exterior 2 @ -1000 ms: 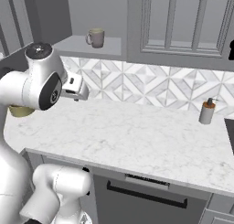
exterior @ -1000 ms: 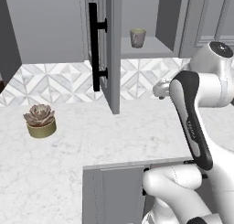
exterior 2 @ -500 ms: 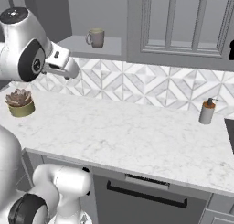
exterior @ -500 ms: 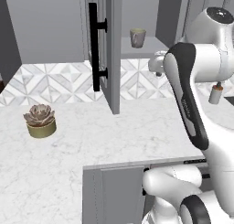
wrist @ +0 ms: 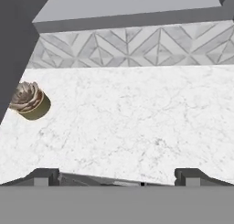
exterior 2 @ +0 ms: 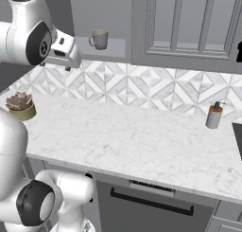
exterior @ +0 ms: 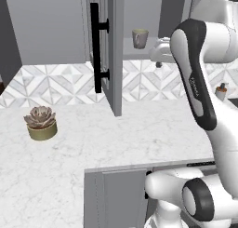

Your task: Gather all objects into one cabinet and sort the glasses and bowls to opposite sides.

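One taupe mug, one of the glasses, stands on the shelf of the open grey cabinet. The cabinet's door with the black bar handle is swung out toward me. My gripper hangs just right of and slightly below the mug, at shelf height, pointing down. In the hand view my gripper is open, its fingertips wide apart with nothing between them, above the counter; the shelf runs across the top. The bowls are out of view.
A potted succulent sits at the left of the marble counter. A soap dispenser stands by the tiled backsplash at the right. Closed upper cabinet doors hang right of the shelf.
The arm has risen and swung toward the cabinet: the hand went from just above the counter up to shelf height near the mug. The gripper stayed open. The mug has not moved.
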Motion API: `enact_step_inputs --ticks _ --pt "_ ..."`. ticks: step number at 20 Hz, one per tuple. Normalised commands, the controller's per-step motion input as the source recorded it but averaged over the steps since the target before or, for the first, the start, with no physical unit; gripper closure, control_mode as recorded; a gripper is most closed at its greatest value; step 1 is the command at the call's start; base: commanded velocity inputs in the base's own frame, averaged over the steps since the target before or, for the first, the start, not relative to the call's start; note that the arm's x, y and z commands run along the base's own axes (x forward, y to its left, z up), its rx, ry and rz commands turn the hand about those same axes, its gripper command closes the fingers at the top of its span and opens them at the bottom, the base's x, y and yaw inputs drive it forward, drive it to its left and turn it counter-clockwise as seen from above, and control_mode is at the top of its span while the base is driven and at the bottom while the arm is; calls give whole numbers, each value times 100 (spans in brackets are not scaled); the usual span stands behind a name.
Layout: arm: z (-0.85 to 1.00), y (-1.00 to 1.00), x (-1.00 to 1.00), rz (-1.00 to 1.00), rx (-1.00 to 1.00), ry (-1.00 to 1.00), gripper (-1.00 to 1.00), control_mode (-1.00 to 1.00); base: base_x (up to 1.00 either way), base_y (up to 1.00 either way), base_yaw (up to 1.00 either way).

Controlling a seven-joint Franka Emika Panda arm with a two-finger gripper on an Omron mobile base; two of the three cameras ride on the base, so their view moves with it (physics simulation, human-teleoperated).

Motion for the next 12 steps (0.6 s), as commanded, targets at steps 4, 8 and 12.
enact_step_inputs --ticks 4,8,12 --pt "49 3 -2 14 0 0 -100 -100 0 0 0" --pt "77 6 -19 5 0 0 -100 -100 0 0 0" --pt "40 4 -6 0 0 0 -100 -100 0 0 0"
